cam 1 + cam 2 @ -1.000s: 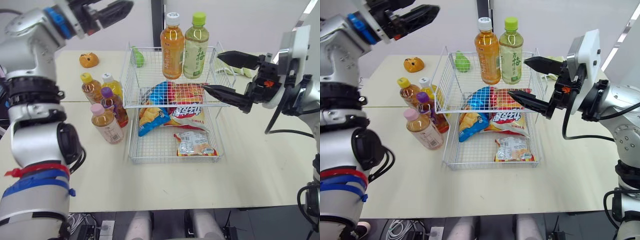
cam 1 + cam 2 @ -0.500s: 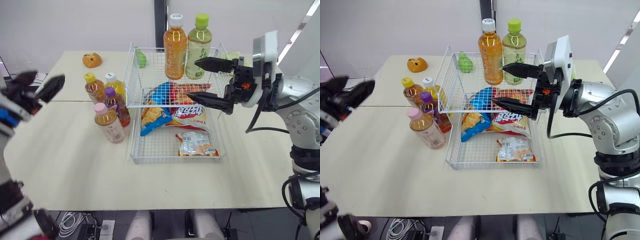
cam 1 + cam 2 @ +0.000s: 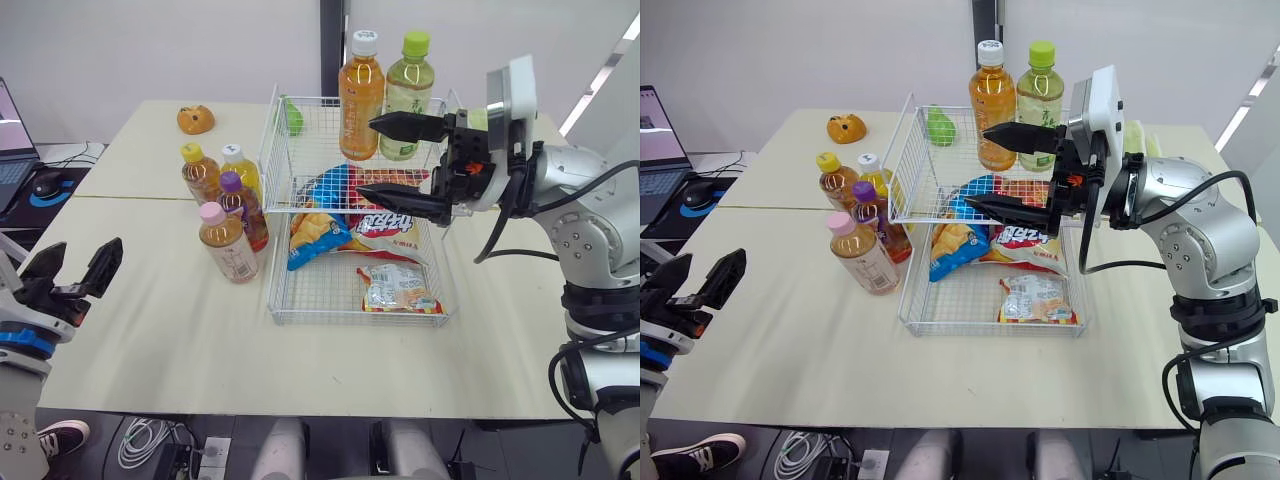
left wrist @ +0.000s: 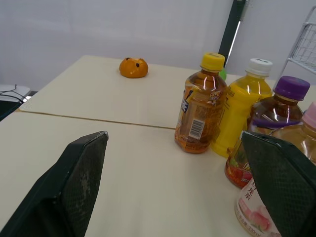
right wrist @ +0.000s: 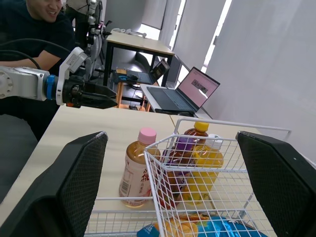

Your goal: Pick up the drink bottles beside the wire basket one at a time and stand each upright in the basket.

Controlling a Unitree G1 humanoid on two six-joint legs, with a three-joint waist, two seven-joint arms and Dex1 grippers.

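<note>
The left claw (image 3: pixel 78 263) hangs spread above the matte beige surface (image 3: pixel 200 340). Four round plastic bottles (image 3: pixel 225 195) stand clustered just beside the white wire basket (image 3: pixel 300 290). Its upper tier holds two upright bottles (image 3: pixel 361 95), with glossy snack packets (image 3: pixel 385 218) below. The right claw (image 3: pixel 366 156) is spread wide in front of them.
</note>
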